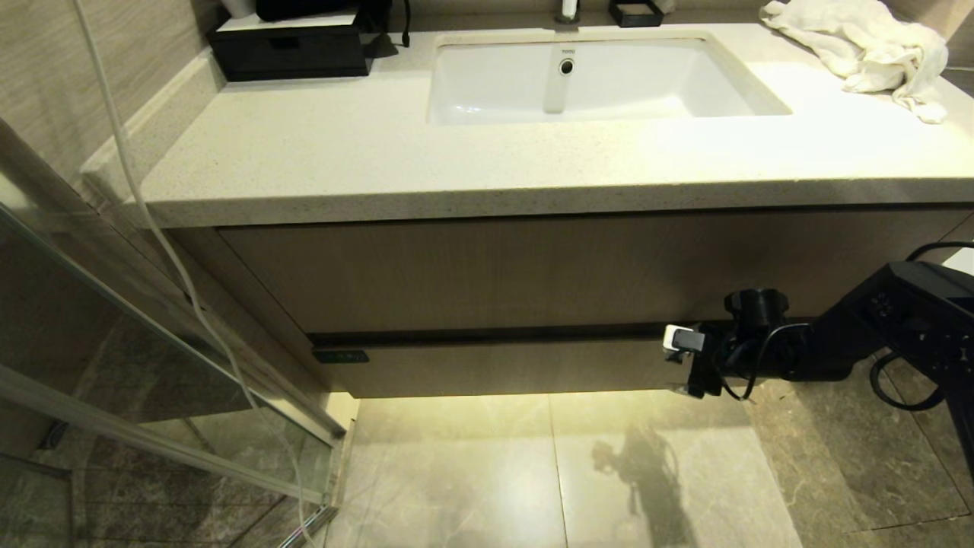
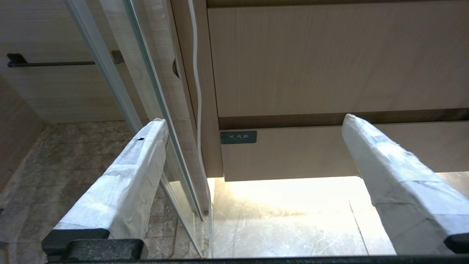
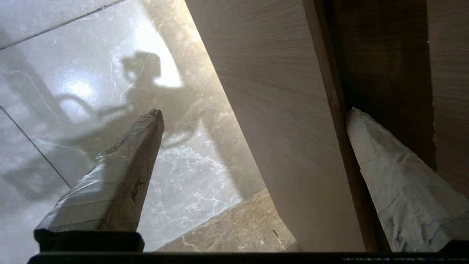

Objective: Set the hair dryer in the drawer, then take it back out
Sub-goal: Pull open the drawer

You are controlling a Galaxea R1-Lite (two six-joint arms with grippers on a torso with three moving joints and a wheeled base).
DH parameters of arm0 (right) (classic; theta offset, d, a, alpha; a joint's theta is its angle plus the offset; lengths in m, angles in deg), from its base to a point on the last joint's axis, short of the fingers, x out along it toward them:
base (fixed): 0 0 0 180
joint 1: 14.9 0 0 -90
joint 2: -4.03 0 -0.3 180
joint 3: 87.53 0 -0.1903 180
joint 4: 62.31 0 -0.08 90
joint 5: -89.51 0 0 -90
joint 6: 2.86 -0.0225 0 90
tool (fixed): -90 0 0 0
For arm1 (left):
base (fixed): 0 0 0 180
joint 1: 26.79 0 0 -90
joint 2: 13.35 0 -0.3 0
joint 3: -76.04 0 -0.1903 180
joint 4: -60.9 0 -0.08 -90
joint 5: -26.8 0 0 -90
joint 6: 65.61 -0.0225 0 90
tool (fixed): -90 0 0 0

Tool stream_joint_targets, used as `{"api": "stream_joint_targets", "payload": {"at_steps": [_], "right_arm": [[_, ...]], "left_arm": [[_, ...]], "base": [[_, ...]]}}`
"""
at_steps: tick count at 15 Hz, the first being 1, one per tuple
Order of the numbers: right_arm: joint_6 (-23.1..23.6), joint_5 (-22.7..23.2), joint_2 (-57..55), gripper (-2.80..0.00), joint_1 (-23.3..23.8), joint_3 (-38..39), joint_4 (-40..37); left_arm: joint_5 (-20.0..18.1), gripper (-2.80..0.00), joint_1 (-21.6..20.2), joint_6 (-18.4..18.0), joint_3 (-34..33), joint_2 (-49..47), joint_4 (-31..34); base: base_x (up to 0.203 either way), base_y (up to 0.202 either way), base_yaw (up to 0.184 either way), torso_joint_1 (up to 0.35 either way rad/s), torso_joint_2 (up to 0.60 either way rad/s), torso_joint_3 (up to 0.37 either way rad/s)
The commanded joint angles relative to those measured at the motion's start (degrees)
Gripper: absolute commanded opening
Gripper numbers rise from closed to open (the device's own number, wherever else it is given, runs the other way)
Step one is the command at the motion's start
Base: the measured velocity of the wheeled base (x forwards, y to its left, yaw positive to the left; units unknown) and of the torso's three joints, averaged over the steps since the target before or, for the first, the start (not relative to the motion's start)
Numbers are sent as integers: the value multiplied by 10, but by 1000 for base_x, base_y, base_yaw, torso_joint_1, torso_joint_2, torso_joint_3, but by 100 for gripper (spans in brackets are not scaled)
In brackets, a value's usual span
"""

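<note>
Start with the vanity, which fills the middle of the head view: the countertop [image 1: 380, 152] and sink [image 1: 601, 84] run across the top, and the tall wood-grain panel [image 1: 494, 274] sits below them. The drawer [image 1: 517, 369] is the low strip beneath that, in the lower centre, and it looks fully shut behind a dark gap along its top edge. Your biggest risk is pulling on the wrong face, since the panel and drawer share the same grain and neither has a handle.

The right gripper [image 1: 689, 365] is at the drawer's right end, at centre right of the head view. Its jaws are spread wide and empty. In the right wrist view one finger [image 3: 384, 176] lies in the dark gap above the drawer face and the other finger [image 3: 121, 172] hangs over the floor. With such a shallow hold the fingertip could slip out, or an off-centre pull could rack this wide drawer.

The left gripper [image 2: 253, 154] is also wide open and idle, facing the drawer's left end near its small dark label [image 2: 238, 137].

A white cord [image 1: 152, 228] hangs at the left of the frame beside the glass door [image 1: 152, 365] and could snag an arm.

The hair dryer is in none of these views, so you can't yet plan its pickup.
</note>
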Motion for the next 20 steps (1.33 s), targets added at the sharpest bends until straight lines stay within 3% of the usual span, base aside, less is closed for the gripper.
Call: {"api": "stream_joint_targets", "payload": {"at_steps": [1, 7, 20], "right_arm": [[4, 1, 8, 0, 0, 8, -6], [2, -23, 45, 0, 4, 77, -4], [-23, -21, 6, 0, -6, -17, 7]], "left_arm": [[0, 0, 0, 0, -23, 0, -1], [0, 0, 0, 0, -23, 0, -1], [0, 0, 0, 0, -23, 0, -1]], "base": [[0, 0, 0, 0, 0, 0], [0, 0, 0, 0, 0, 0], [0, 0, 0, 0, 0, 0]]}}
